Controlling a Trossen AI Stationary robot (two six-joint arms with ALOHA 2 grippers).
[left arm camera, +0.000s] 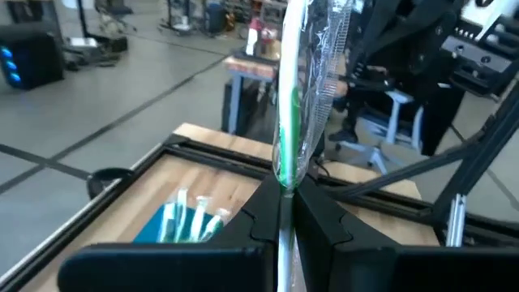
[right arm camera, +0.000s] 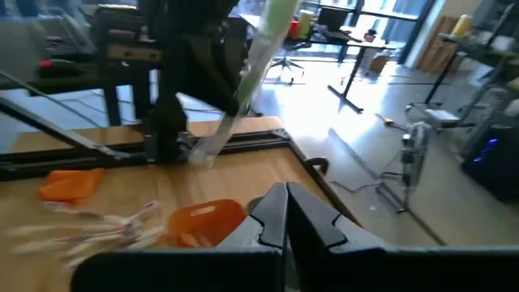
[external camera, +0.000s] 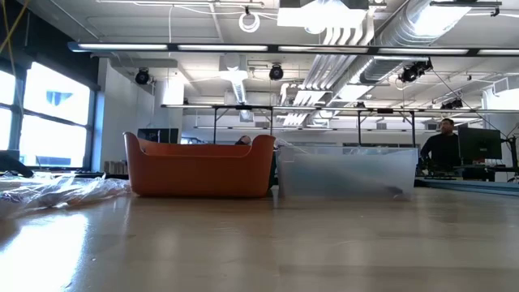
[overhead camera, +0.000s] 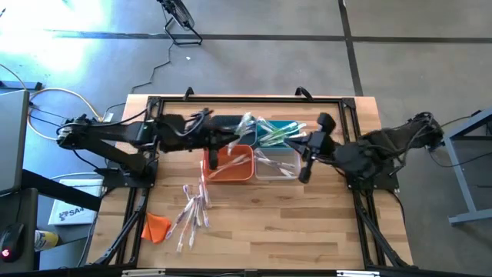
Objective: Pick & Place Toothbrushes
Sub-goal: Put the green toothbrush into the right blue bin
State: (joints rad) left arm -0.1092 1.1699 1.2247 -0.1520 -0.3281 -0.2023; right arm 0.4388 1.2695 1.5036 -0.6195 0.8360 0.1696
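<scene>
Toothbrushes are what this wooden table (overhead camera: 307, 223) carries, spread over several spots. Four bins sit side by side near its far edge: a dark grey bin (overhead camera: 224, 123) and a teal bin (overhead camera: 286, 129) behind, an orange bin (overhead camera: 231, 165) and a clear bin (overhead camera: 277, 165) in front. The left arm reaches over the dark grey bin, and the left gripper (left arm camera: 285, 212) is closed tight on a wrapped green toothbrush (left arm camera: 290, 105), which stands upright between its fingers, well above the table. The right arm hangs over the clear bin's right end; the right gripper (right arm camera: 285, 212) is fully closed with nothing in it. More wrapped toothbrushes lie inside the teal bin (left arm camera: 188, 221), and some show in the orange bin. A loose pile of toothbrushes (overhead camera: 192, 214) lies on the bare wood in front of the orange bin, with an orange cloth lump (overhead camera: 155, 226) just to its left
</scene>
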